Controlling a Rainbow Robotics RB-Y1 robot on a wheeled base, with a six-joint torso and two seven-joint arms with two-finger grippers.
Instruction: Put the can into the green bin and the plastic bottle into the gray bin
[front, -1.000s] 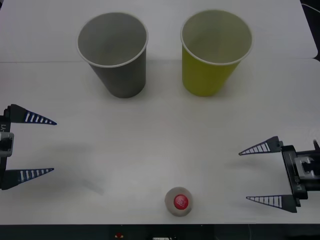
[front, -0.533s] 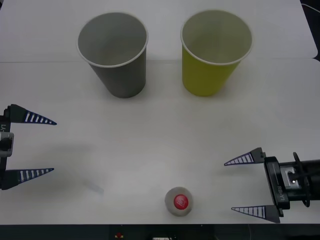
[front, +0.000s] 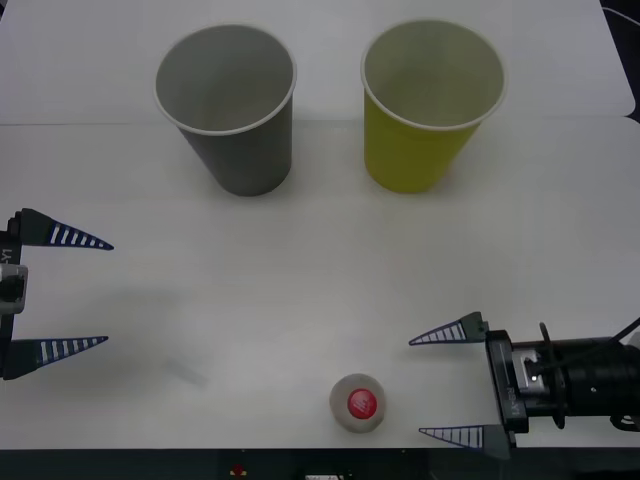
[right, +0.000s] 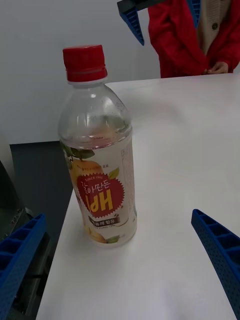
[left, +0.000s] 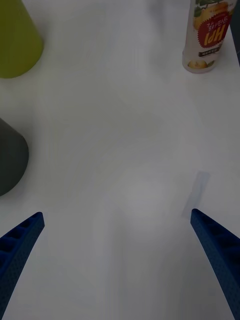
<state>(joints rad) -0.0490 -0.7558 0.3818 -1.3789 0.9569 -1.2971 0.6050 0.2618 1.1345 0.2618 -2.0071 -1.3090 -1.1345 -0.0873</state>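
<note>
My right pincer (front: 447, 384) is gaping wide just beside the plastic bottle (right: 98, 150), standing upright near the white table's (front: 320, 280) front edge; its label is showing Korean lettering and "SINCE 1996". My left pincer (front: 85, 293) is hovering open.

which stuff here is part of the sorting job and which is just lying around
Part of the job:
- plastic bottle, upright near the table's front edge
- gray bin
- green bin
- right claw, open, facing the bottle
- left claw, open, waiting at the left

Just lying about:
- small strip of clear tape on the table
</note>
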